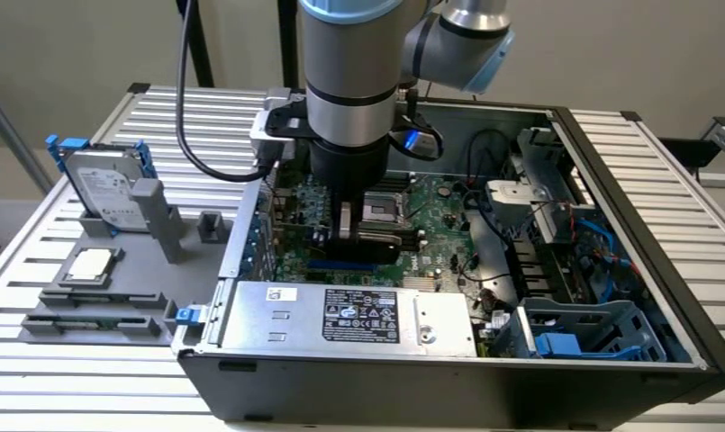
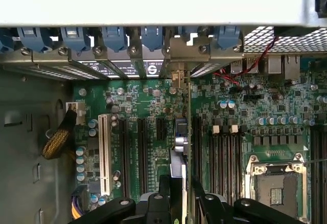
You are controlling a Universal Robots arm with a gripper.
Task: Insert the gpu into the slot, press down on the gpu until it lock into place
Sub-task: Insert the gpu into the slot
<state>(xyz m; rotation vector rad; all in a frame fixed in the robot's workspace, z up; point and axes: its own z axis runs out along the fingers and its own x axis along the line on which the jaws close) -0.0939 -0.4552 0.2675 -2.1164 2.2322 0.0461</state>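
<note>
Inside an open computer case [image 1: 398, 396], the tool [image 2: 179, 191] is clamped on the upright graphics card [image 1: 380, 245] over the blue slot [image 1: 336, 267].

Robot pincer [image 1: 365, 236] gripping gpu [image 1: 384, 245] at blue slot [image 1: 338, 267], open computer case [image 1: 458, 396], hard drive [image 1: 104, 193] outside it.

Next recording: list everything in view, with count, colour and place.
table: one, silver slatted, under everything
computer case: one, black, open on the table
motherboard: one, green, inside the case
gpu: one, black, held over the motherboard
slot: one, blue, just under the gpu
power supply: one, silver, case's near side
hard drive: one, silver, grey holder, exterior view's left
drive cage: one, blue, case's near corner
arm: one, grey, above the case
gripper: one, black, shut on the gpu
</note>
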